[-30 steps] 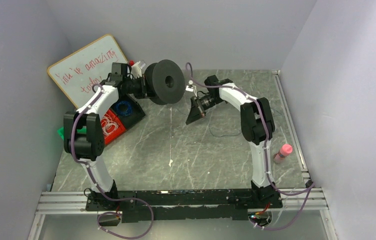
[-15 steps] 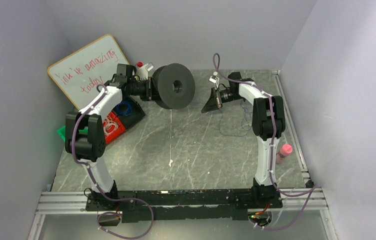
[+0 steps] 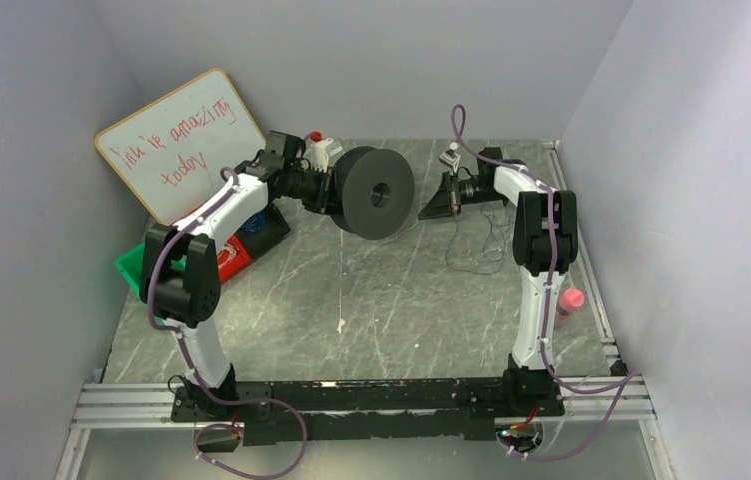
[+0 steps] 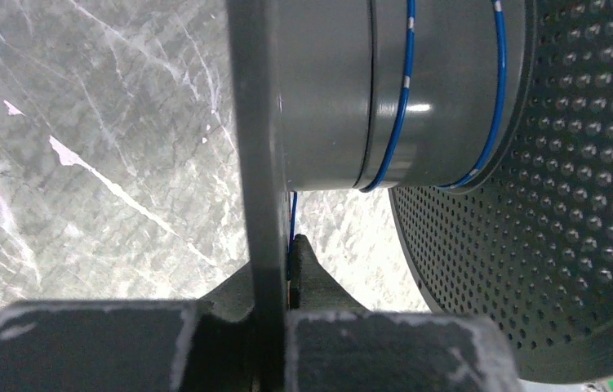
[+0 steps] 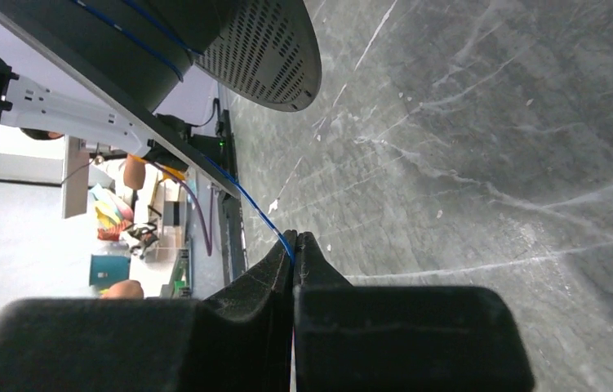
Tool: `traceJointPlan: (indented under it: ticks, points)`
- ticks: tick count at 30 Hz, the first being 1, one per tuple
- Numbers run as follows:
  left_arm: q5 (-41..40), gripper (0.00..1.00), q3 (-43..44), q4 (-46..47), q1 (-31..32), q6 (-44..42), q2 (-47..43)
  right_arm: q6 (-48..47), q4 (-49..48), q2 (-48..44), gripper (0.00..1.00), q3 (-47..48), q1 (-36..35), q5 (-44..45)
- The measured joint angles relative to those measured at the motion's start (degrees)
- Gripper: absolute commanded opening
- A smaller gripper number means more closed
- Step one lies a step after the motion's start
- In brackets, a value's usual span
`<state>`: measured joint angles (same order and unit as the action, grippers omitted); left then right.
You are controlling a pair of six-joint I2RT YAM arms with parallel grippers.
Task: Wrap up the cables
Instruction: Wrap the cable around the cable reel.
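Observation:
My left gripper (image 3: 329, 190) is shut on one thin flange of a black spool (image 3: 376, 190) and holds it above the table's far middle. In the left wrist view, the cables show as thin blue wire (image 4: 401, 98) wound a couple of turns round the spool's grey hub, beside its perforated flange (image 4: 548, 212); the left gripper (image 4: 286, 255) pinches the other flange. My right gripper (image 3: 441, 205), just right of the spool, is shut on the blue wire (image 5: 266, 216), which runs taut from the right gripper (image 5: 293, 243) to the spool (image 5: 262, 49). Loose blue wire (image 3: 483, 245) straggles on the table below it.
A whiteboard (image 3: 176, 140) leans at the back left. Below it lie a red tray (image 3: 226, 255), a black bin (image 3: 269, 225) and a green item (image 3: 129, 265). The left gripper's white camera mount shows behind the spool. A pink bottle (image 3: 569, 303) stands by the right rail.
The left arm carried the spool rightward and turned its face toward the camera. The right gripper moved right and toward the back, still pinching the wire; the loose strand shifted right.

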<state>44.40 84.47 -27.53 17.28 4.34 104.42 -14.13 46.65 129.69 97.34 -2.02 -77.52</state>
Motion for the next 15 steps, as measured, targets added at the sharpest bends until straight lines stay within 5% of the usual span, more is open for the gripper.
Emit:
traceJointPlan:
  ticks: [15]
  points:
    - [-12.4, 0.02, 0.9, -3.9, 5.3, -5.9, 0.1, -1.3, 1.9, -0.5, 0.10, 2.9, 6.5, 0.9]
